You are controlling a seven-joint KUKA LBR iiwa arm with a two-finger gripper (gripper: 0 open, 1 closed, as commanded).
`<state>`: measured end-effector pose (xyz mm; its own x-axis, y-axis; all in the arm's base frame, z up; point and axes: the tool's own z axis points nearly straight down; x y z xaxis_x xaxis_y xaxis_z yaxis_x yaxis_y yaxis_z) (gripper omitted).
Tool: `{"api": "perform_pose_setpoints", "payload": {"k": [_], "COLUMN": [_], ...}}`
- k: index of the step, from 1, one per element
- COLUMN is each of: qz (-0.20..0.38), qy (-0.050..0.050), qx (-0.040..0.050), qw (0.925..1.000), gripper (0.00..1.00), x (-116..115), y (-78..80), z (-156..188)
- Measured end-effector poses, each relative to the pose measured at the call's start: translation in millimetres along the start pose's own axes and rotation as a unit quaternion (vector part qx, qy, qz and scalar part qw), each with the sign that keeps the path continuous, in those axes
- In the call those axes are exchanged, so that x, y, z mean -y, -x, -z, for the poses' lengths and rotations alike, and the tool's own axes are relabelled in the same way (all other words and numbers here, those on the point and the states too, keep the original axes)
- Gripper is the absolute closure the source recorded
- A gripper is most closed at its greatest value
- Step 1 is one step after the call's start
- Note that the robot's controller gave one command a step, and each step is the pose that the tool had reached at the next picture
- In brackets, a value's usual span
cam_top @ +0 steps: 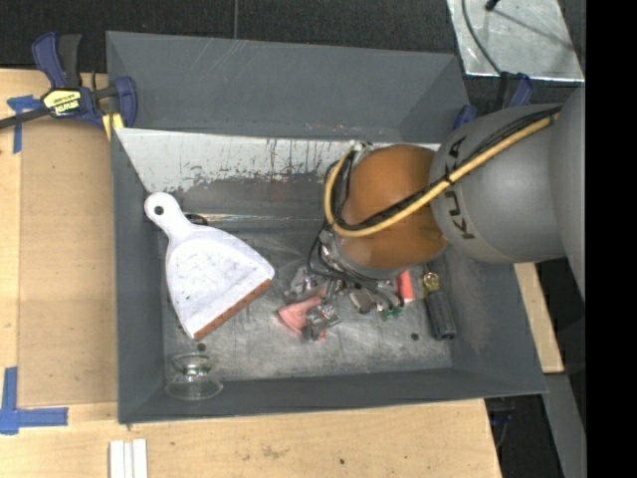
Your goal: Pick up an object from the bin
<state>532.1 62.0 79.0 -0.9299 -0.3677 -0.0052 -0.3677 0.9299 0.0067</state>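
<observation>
Gripper (324, 305), open or closed not discernible, low over small pink piece (293, 316) mid-bin: probably light, rigid; pinch across its narrow sides.

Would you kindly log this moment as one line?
gripper | low, mid-bin | over pink piece | white dustpan at left

Behind grey metal bin (289, 83): flat black surface (338, 8), divided by one vertical seam. Beyond bin's far right corner: pale mottled slab (532, 38), brightly lit, crossed by thin dark lines.
</observation>
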Motion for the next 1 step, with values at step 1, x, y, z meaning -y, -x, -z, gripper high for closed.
{"api": "perform_pose_setpoints", "payload": {"k": [1], "qz": [0.000], "qy": [0.000], "qx": [0.0000], "qw": [1.0000], "gripper": [1.00], "x": [0.0], "y": [0.0], "z": [0.0]}}
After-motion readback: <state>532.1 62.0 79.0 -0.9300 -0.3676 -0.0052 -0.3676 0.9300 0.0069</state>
